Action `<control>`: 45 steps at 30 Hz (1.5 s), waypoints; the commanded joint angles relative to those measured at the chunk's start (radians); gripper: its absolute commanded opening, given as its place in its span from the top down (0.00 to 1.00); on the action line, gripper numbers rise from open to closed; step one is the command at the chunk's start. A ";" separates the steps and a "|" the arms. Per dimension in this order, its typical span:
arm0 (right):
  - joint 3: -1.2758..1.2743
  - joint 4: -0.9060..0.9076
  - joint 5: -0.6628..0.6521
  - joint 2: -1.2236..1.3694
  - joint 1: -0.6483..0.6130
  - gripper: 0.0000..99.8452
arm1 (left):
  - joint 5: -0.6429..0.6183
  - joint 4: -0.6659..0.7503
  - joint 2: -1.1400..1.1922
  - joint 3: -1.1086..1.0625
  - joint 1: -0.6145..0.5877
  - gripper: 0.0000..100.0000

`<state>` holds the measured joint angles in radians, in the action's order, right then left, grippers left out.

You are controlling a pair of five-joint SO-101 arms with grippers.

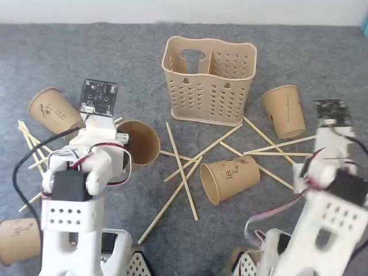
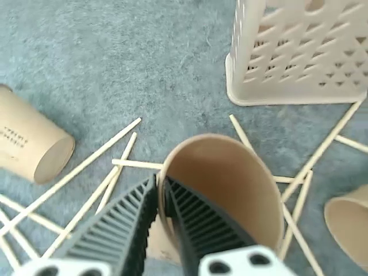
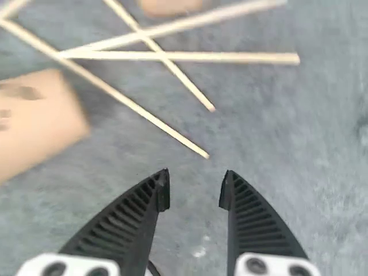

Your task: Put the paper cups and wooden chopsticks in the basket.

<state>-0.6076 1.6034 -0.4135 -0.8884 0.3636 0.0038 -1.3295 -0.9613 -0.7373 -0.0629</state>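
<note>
We see a table (image 1: 115, 57) covered in mottled grey, felt-like fabric. The basket (image 1: 210, 86) is pale beige, its walls patterned with rows of small slotted holes. The paper cups (image 1: 230, 178) are kraft brown with small dark print on their sides. The paper cup (image 2: 224, 190) at the left end effector (image 2: 160, 184) shows a plain tan inside. The chopsticks (image 1: 181, 169) are light, unpainted wood. The left arm (image 1: 75, 224) and the right arm (image 1: 328, 230) are white with black motor blocks and red, white and black wires. The left end effector and the right end effector (image 3: 194, 190) have black fingers with a ribbed pattern.
</note>
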 commanded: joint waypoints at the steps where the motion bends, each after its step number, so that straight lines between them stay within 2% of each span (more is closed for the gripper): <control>1: 0.057 0.076 0.081 -0.228 -0.213 0.84 | -0.017 -0.049 -0.017 0.088 -0.063 0.99; 5: 0.055 0.131 0.123 -0.374 -0.472 0.84 | -0.015 -0.017 -0.017 0.088 -0.203 0.99; 9: 0.055 0.140 0.138 -0.384 -0.699 0.84 | -0.017 0.026 -0.017 0.085 -0.364 0.99; 18: 0.069 0.081 0.143 -0.073 -0.885 0.84 | -0.017 0.026 -0.012 0.068 -0.606 0.99; 22: 0.069 -0.022 0.172 0.039 -0.943 0.83 | -0.017 0.044 -0.015 0.064 -0.720 0.99; 27: 0.066 -0.108 0.219 0.156 -0.995 0.74 | -0.017 0.149 -0.015 -0.019 -0.809 0.99; 39: 0.064 -0.269 0.199 0.437 -0.975 0.74 | -0.012 0.319 -0.015 -0.211 -0.818 0.99; 45: 0.064 -0.308 0.172 0.483 -0.946 0.74 | -0.012 0.344 -0.015 -0.236 -0.818 0.99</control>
<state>-0.6015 1.3349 -0.2064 -0.4097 -0.6214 -0.0054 -1.0150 -0.9613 -0.9843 -0.8746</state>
